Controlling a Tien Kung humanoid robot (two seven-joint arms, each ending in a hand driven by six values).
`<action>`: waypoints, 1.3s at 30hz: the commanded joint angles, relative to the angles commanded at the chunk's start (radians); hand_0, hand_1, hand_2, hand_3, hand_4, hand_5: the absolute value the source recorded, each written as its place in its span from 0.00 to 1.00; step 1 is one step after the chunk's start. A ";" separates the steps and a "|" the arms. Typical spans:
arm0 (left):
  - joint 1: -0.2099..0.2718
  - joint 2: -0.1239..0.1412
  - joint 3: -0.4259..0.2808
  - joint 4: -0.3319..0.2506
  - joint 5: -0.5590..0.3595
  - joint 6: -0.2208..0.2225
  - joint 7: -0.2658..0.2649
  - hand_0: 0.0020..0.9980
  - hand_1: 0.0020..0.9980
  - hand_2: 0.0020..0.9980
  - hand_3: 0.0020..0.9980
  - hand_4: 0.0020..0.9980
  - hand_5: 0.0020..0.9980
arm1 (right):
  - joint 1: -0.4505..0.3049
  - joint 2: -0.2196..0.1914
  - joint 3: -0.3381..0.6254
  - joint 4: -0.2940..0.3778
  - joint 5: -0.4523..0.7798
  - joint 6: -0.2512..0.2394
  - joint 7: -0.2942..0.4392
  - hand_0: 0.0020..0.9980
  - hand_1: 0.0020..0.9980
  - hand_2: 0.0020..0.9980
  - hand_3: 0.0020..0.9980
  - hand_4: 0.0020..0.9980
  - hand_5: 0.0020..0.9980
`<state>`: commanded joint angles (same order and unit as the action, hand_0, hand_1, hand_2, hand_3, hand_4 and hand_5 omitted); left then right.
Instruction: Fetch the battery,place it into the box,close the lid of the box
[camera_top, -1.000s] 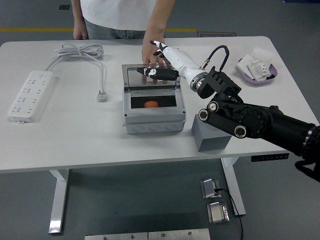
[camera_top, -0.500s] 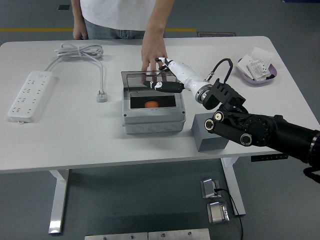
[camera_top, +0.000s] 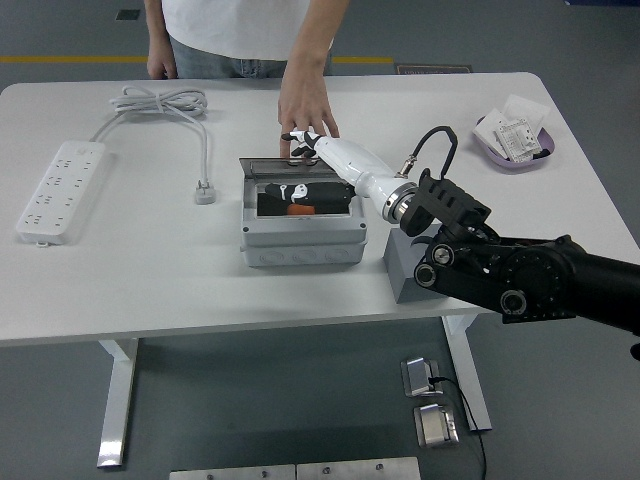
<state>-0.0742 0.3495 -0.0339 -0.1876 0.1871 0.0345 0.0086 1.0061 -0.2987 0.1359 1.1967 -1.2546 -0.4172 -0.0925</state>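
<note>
- My right hand (camera_top: 305, 190) reaches over the grey box (camera_top: 302, 222) — finger state unclear.
- Orange battery (camera_top: 301, 210) lies inside the box.
- White worktop (camera_top: 150, 270) — grey floor beyond; a person's hand (camera_top: 305, 105) touches the box's far edge.

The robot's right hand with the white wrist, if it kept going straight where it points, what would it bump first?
Probably the clear lid of the grey plastic box. The right hand reaches up-left over the box opening, its dark fingers above the orange battery. The person's hand sits further back, though depth is uncertain.
</note>
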 joint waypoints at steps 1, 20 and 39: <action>0.000 0.000 -0.001 0.000 0.000 0.000 0.000 0.62 0.70 0.64 0.64 0.71 0.18 | -0.001 -0.002 -0.002 0.002 0.000 0.000 0.000 0.84 0.76 0.79 0.94 0.92 0.83; 0.008 -0.003 -0.027 0.000 0.018 0.000 -0.001 0.62 0.70 0.64 0.64 0.71 0.18 | -0.028 -0.037 -0.044 0.043 0.030 -0.004 0.009 0.82 0.76 0.79 0.95 0.91 0.83; 0.042 -0.016 -0.057 0.006 0.029 0.004 -0.004 0.62 0.70 0.64 0.64 0.71 0.18 | -0.202 -0.200 0.316 0.162 -0.192 0.102 -0.080 0.81 0.76 0.80 0.95 0.91 0.83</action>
<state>-0.0323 0.3335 -0.0913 -0.1816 0.2160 0.0387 0.0048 0.8037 -0.4990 0.4523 1.3590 -1.4464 -0.3154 -0.1730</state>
